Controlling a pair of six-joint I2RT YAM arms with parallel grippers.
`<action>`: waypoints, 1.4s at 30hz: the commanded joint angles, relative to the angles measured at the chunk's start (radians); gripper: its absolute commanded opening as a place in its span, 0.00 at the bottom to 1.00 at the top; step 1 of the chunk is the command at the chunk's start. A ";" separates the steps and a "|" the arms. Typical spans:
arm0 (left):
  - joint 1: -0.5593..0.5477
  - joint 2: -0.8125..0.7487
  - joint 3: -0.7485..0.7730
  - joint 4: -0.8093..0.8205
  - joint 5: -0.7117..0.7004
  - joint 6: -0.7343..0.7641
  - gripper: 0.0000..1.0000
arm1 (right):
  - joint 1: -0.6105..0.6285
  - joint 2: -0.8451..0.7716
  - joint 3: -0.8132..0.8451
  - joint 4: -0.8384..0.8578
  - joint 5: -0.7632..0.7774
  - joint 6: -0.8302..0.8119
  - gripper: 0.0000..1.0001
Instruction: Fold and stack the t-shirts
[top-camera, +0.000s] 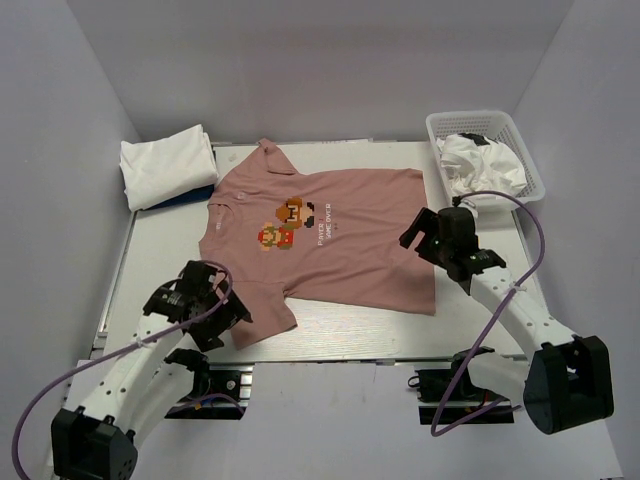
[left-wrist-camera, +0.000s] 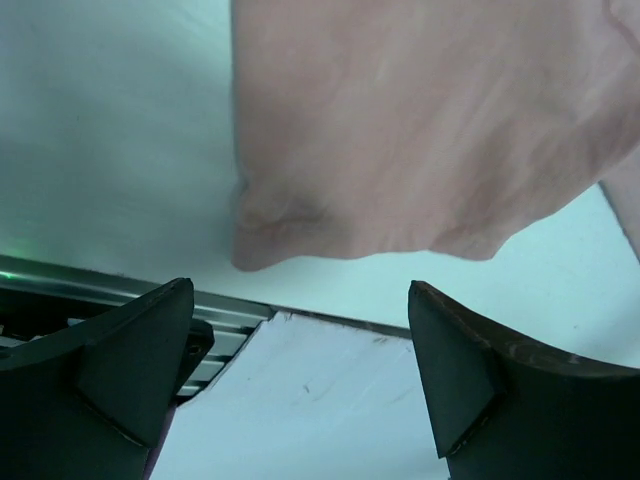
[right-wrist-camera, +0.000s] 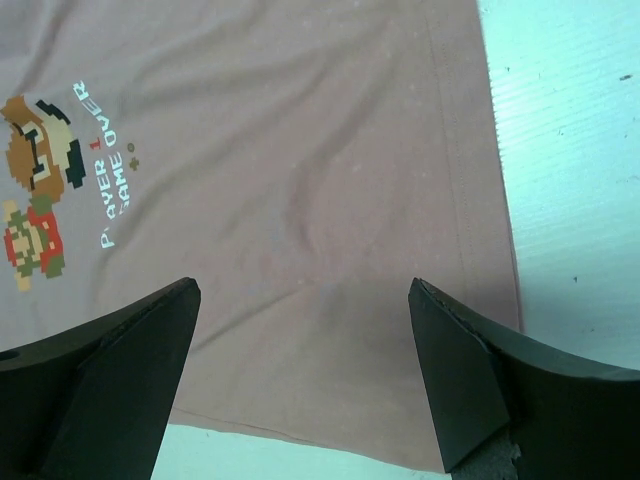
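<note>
The left gripper (left-wrist-camera: 300, 385) has its jaws spread wide, gripping nothing. Just ahead of its fingertips lies the rumpled sleeve of the dusty-pink cotton t-shirt (left-wrist-camera: 420, 130), with the near edge of the white table (left-wrist-camera: 100, 150) under them. The right gripper (right-wrist-camera: 300, 385) is equally wide open and empty, above the shirt's lower body. The pixel-art print (right-wrist-camera: 40, 190) sits ahead of its left finger and the bottom hem ahead of its right. Both the wrist view and the overhead view make the lettering legible. Only the overhead view shows the whole shirt spread flat, the folded white t-shirt (top-camera: 168, 165) far beyond the left jaws, and the white plastic mesh basket (top-camera: 533, 170) holding a crumpled white t-shirt (top-camera: 480, 165) beyond the right.
</note>
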 joint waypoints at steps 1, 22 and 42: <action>0.001 -0.053 -0.046 -0.039 0.075 -0.076 0.97 | -0.003 -0.008 -0.007 -0.022 0.031 0.035 0.90; 0.001 0.119 -0.158 0.181 -0.109 -0.162 0.01 | -0.020 -0.150 -0.197 -0.368 0.003 -0.004 0.90; 0.001 -0.118 -0.039 -0.091 0.021 -0.201 0.00 | -0.069 0.175 -0.213 -0.211 -0.096 -0.099 0.76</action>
